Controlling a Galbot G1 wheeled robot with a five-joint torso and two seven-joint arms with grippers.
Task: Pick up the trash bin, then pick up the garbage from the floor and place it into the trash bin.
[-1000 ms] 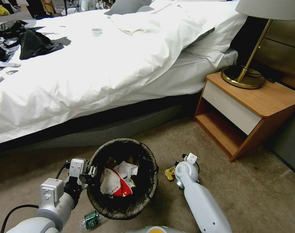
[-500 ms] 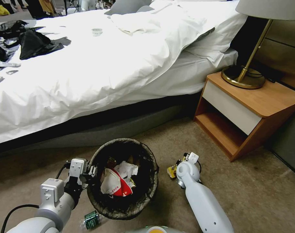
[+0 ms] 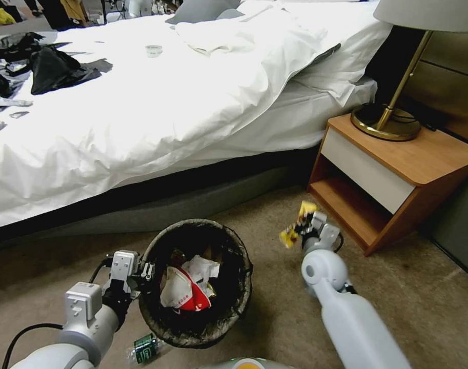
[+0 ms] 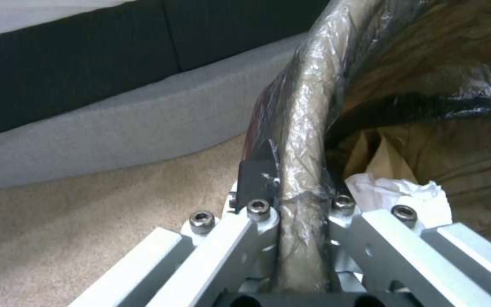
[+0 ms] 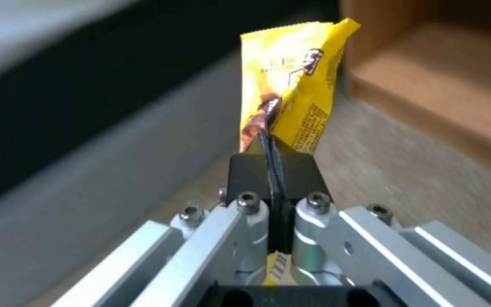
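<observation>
The right hand [image 5: 271, 157] pinches a yellow wrapper [image 5: 294, 85], its print unreadable; the left hand [image 4: 288, 192] clamps the bin's rim [image 4: 308, 102].

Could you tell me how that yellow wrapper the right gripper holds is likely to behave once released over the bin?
The wrapper looks thin and creased, so it is probably very light and may flutter rather than drop straight. The right gripper pinches it flat, which suggests it is floppy, yet it stands upright, so somewhat crisp. The bin, held by the left gripper, has a wide mouth.
</observation>
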